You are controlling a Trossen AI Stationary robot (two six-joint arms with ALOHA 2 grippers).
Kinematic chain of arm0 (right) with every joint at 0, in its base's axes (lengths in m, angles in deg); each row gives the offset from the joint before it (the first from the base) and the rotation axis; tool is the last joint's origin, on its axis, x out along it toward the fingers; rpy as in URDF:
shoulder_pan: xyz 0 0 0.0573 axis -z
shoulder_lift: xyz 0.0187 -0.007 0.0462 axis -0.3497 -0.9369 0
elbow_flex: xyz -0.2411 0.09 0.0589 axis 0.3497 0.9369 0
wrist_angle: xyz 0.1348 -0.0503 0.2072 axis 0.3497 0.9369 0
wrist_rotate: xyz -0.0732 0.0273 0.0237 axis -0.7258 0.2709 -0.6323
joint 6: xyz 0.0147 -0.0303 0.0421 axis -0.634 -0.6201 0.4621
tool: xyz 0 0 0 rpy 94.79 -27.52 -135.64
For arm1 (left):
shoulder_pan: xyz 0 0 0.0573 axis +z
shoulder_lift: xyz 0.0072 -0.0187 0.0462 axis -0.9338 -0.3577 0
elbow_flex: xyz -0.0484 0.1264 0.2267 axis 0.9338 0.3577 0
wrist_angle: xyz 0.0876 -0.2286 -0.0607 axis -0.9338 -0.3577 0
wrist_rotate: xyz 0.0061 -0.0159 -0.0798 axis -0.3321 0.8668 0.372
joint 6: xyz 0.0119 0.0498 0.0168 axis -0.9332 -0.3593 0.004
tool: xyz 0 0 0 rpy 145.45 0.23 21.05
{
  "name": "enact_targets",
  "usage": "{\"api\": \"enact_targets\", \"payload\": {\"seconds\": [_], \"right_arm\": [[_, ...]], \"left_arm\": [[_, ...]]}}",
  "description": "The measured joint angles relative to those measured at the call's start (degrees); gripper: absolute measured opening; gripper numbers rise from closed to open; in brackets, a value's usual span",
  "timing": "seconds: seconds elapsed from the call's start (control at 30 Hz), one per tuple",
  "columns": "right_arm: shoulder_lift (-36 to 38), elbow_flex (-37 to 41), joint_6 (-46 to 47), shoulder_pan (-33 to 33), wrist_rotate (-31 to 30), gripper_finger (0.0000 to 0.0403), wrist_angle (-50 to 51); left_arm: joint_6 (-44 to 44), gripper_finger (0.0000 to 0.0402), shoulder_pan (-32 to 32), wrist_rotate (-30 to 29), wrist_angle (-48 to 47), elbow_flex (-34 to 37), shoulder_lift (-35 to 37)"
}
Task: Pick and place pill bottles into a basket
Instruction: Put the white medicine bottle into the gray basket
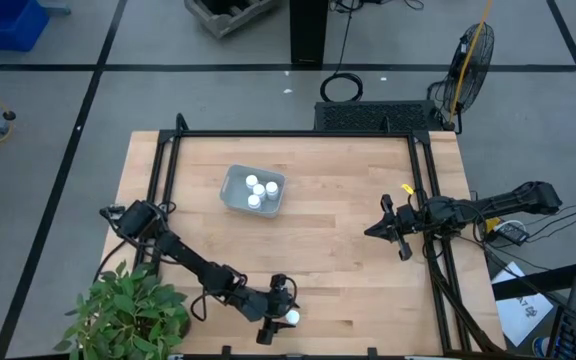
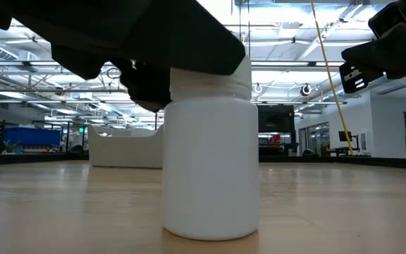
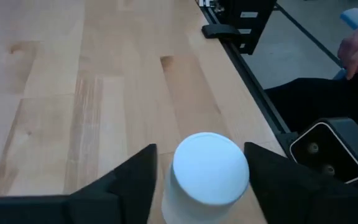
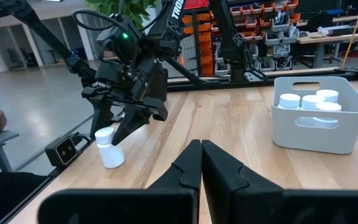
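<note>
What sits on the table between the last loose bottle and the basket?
Nothing: in the high view, only bare wood lies between the loose bottle, flanked by the left claw, and the basket.

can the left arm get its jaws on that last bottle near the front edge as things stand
Probably yes. The left gripper already straddles the lone pill bottle, with its jaws open on either side and gaps showing. Nothing else stands near it on the table. The right gripper waits far off, shut.
</note>
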Motion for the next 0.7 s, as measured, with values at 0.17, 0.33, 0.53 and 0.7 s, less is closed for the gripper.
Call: {"api": "enact_targets", "payload": {"seconds": [0.17, 0.33, 0.53, 0.7], "right_arm": [[0.0, 0.0, 0.0, 0.0, 0.0, 0.0004, 0.0], [0.0, 0.0, 0.0, 0.0, 0.0, 0.0004, 0.0], [0.0, 0.0, 0.0, 0.0, 0.0, 0.0004, 0.0], [0.0, 0.0, 0.0, 0.0, 0.0, 0.0004, 0.0]], "left_arm": [[0.4, 0.0178, 0.2, 0.0, -0.3, 0.0, 0.0], [-0.1, 0.0164, 0.9, 0.1, -0.3, 0.0, 0.0], [-1.0, 0.0174, 2.0, -0.4, -1.6, 0.0, 0.2], [-2.2, 0.017, 3.7, -1.5, -3.9, 0.0, 1.2]]}}
